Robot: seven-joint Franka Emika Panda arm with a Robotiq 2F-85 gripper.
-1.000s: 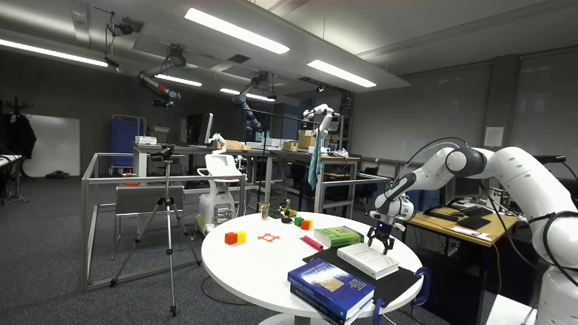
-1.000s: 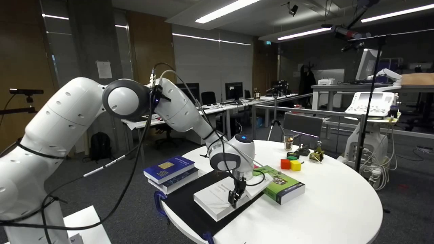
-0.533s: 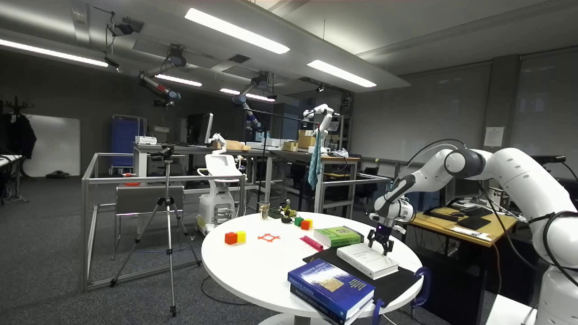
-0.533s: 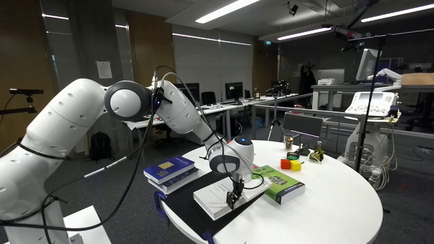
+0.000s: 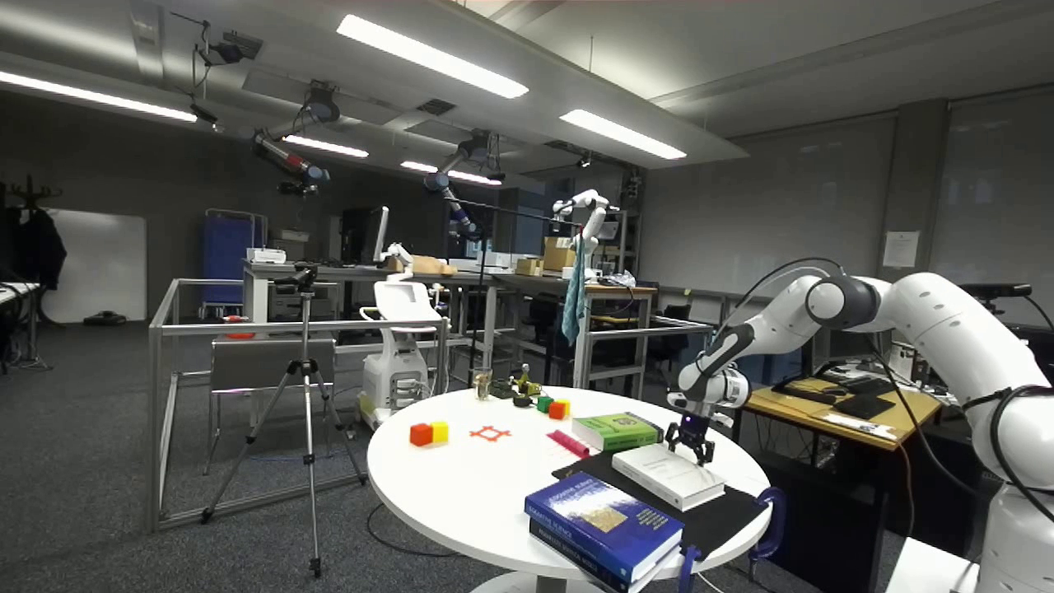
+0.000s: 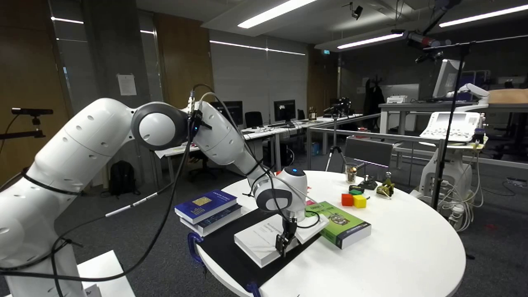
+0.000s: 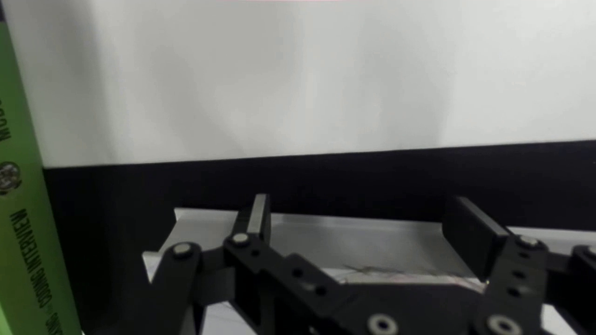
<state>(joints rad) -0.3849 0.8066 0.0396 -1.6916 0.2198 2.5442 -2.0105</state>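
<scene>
A thick white book (image 5: 669, 472) lies flat on a black mat (image 5: 718, 520) on the round table. It shows in both exterior views (image 6: 259, 238), and its long page side shows in the wrist view (image 7: 354, 239). My gripper (image 5: 688, 455) is open, with its fingers apart and pointing down at that long side. In an exterior view the gripper (image 6: 282, 249) hides part of the book. In the wrist view the fingers (image 7: 358, 204) seem to touch the book's side; nothing is between them. A green book (image 5: 619, 431) lies at the white book's end, close to it (image 7: 29, 242).
Two stacked blue books (image 5: 605, 515) lie by the mat's other side. Blue clamps (image 5: 772, 523) grip the table edge. A pink piece (image 5: 568, 445), red cube (image 5: 421, 435), yellow cube (image 5: 440, 431), red hash shape (image 5: 490, 433) and a glass (image 6: 351, 174) stand farther off.
My gripper has moved a little, staying open against the white book's long side. The white book has shifted slightly with it, leftward in both exterior views. The other objects have not moved.
</scene>
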